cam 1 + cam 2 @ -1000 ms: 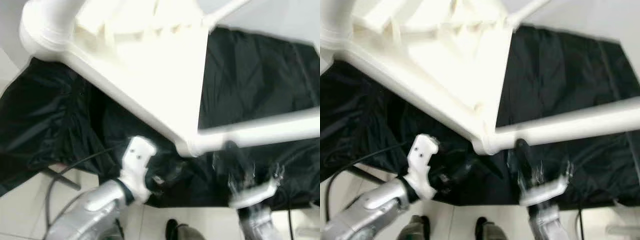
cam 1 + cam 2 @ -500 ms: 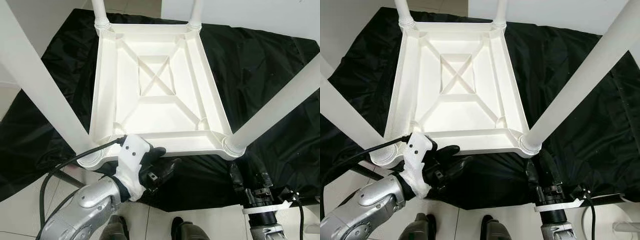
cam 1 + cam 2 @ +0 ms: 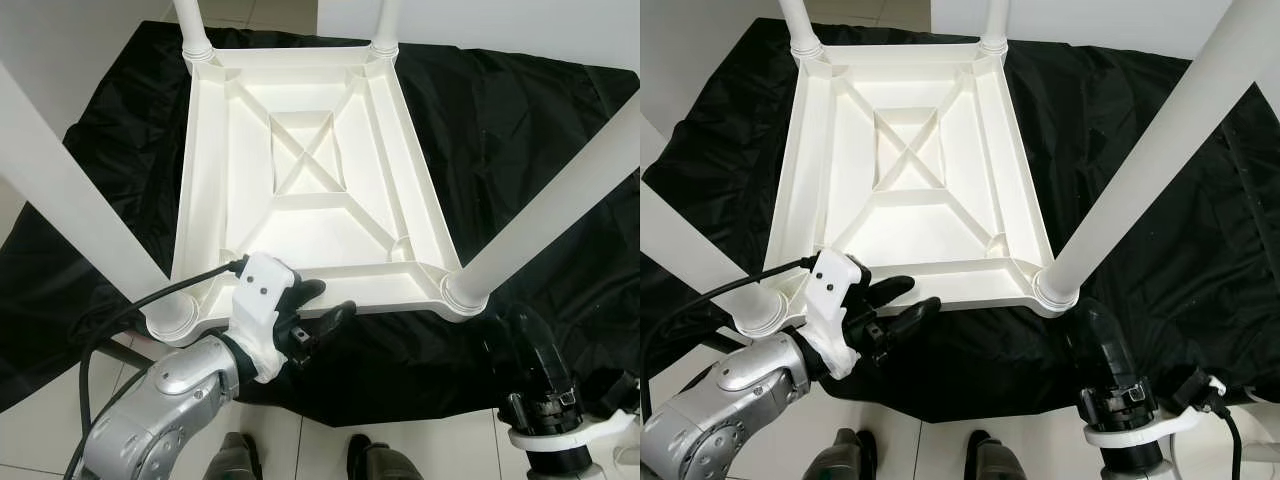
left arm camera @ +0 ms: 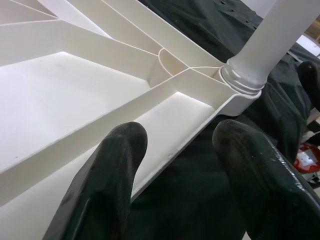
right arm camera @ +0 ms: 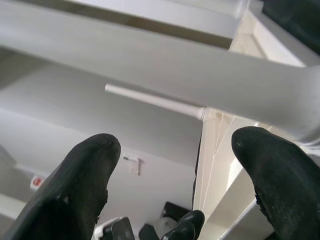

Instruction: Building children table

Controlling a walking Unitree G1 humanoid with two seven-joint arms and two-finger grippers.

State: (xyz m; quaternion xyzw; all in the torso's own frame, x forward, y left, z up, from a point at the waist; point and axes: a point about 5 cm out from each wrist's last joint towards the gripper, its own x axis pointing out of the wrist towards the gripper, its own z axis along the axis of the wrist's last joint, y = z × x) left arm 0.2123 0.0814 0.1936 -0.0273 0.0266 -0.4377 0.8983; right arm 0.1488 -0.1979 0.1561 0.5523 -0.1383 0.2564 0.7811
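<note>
The white plastic table (image 3: 300, 150) lies upside down on a black sheet (image 3: 500, 110), its four legs pointing up. My left gripper (image 3: 320, 305) is open at the table's near rim (image 4: 165, 125). One finger (image 4: 107, 175) is over the rim's inside and the other (image 4: 255, 170) is outside it. My right gripper (image 3: 528, 335) is open, pointing up just in front of the near-right leg (image 3: 560, 210) and holding nothing. In the right wrist view that leg (image 5: 175, 65) crosses above the open fingers (image 5: 85, 175).
The near-left leg (image 3: 70, 200) rises close to my left arm, with a black cable (image 3: 130, 320) looping beside it. Two far legs (image 3: 190, 25) stand at the back. White tiled floor (image 3: 40, 440) and my feet (image 3: 365, 460) lie in front of the sheet.
A second ago the picture was blurred, with the table tilted close to the camera; the view has since settled. The right gripper has moved higher and to the right. The left gripper stays at the rim.
</note>
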